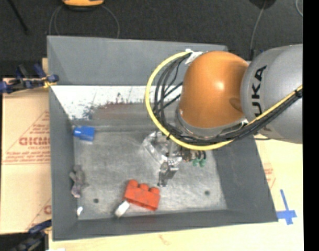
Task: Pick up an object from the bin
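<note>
Red studded brick (142, 195) lies at the bin floor's near-centre, white scrap (121, 208) at its left end, gripper (164, 179) just up-right of it, whether jaws are spread or pressed together cannot tell.

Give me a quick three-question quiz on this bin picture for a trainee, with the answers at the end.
1. Multiple choice: which of these lies nearest the gripper? A. the blue block. B. the red brick. C. the grey piece.
2. True or false: the blue block rests against the red brick.
3. Short answer: in the camera view, near which wall of the bin does the grey piece lie?

Key: 1 B. 2 False: the blue block lies apart, toward the far left; the red brick lies near the front wall. 3 The left wall.
</note>
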You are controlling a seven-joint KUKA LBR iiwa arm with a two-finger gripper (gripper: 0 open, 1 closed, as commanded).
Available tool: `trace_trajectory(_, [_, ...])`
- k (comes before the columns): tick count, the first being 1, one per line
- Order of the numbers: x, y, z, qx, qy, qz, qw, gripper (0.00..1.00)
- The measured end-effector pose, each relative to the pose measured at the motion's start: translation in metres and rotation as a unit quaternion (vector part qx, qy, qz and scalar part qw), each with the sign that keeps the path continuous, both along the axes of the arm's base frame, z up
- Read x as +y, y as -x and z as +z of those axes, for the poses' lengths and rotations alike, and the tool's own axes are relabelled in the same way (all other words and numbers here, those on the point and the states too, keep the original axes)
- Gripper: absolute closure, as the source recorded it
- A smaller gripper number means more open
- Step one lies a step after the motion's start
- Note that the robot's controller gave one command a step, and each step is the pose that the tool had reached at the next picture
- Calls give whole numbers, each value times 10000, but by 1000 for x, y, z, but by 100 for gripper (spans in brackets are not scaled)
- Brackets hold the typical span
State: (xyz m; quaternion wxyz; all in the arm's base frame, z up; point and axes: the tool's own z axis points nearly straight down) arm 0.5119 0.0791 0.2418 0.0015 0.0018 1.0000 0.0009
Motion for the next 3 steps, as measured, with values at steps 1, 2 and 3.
trace_trajectory(1, [3,28,-155,49,9,-936,9956,0])
trace_trajectory(2, [3,26,-151,11,-2,-948,9955,100])
trace_trajectory(3, [-2,23,-5,-39,-1,-456,9990,100])
